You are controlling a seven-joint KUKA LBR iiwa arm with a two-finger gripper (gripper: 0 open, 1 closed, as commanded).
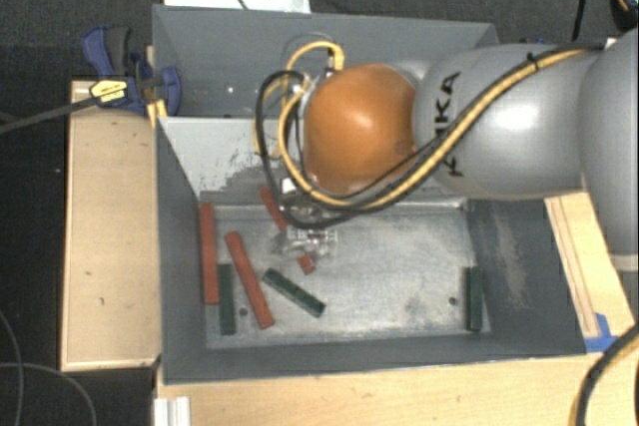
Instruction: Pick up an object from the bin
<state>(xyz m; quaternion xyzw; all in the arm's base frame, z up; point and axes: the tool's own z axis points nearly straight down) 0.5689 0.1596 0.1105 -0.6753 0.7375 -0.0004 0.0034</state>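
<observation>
1. The arm (pixel 519 125) reaches in from the right. Its orange cover (pixel 354 125) hangs over the back middle of the bin (pixel 399 314).
2. The gripper (pixel 306 240) points down below the cover, low over the bin floor, left of centre.
3. Claw state: cannot tell. The cover and cables hide most of it, and the visible part is too small to judge.
4. A red bit (pixel 307 263) lies directly at the gripper's tip, on its near side. Whether it is gripped or only lying on the floor cannot be told.
5. A slanted green stick (pixel 294 294) lies just in front of the red bit.
6. A far red stick (pixel 270 206) lies just behind the gripper, partly hidden, near the back wall.
7. Further left lie a slanted red stick (pixel 249 280), a left green stick (pixel 226 299) and a left red stick (pixel 208 254), close together by the left wall.
8. A right green stick (pixel 473 299) lies alone, well apart, near the right wall.
</observation>
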